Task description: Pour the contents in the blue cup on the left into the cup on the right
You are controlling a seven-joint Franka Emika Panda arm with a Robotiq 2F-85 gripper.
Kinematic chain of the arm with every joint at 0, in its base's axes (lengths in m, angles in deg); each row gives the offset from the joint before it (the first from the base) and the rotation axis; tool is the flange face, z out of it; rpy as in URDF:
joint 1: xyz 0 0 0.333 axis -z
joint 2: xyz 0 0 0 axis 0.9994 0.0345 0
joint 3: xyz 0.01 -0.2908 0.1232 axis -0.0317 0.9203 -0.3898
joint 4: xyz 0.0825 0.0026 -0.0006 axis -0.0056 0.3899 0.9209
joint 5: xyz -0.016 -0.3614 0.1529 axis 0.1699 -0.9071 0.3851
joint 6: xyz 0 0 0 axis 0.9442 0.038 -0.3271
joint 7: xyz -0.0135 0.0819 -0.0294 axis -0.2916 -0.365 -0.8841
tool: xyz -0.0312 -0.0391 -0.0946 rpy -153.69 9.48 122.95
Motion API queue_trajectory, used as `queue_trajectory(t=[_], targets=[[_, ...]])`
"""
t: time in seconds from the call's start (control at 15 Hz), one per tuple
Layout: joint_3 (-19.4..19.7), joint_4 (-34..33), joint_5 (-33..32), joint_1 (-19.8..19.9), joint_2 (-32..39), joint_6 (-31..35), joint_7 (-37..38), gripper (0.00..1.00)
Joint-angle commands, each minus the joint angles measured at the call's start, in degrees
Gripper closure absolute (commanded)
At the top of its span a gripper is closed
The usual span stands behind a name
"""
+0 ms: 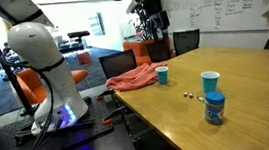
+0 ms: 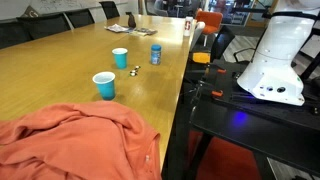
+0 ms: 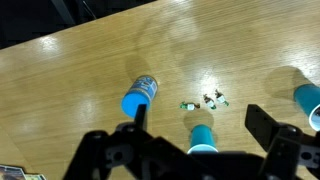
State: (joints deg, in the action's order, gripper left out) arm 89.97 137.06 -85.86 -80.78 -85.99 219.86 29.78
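Two light-blue cups stand upright on the wooden table. One cup (image 1: 162,75) (image 2: 104,85) is near the orange cloth. The other cup (image 1: 209,83) (image 2: 120,57) stands next to a blue can. In the wrist view one cup (image 3: 202,137) lies below, between my fingers, and the other cup (image 3: 308,100) is at the right edge. My gripper (image 3: 200,125) (image 1: 152,17) is open and empty, high above the table. I cannot see what the cups hold.
A blue can (image 1: 213,107) (image 2: 155,53) (image 3: 140,95) stands near the cups. Small wrapped bits (image 1: 188,92) (image 2: 135,70) (image 3: 205,101) lie between the cups. An orange cloth (image 1: 132,80) (image 2: 70,140) hangs over the table edge. Office chairs (image 1: 183,40) surround the table (image 1: 240,126).
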Motion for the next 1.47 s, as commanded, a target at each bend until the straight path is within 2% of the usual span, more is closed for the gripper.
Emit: queue_trajectory(t=[0.0, 0.67, 1.4], targets=[[0.41, -0.09, -0.13, -0.4, -0.01, -0.16, 0.08, 0.0], [0.41, -0.09, -0.13, -0.4, -0.01, -0.16, 0.08, 0.0], [-2.35, -3.63, 3.73, -7.01, 3.79, 1.55, -0.32, 0.0]])
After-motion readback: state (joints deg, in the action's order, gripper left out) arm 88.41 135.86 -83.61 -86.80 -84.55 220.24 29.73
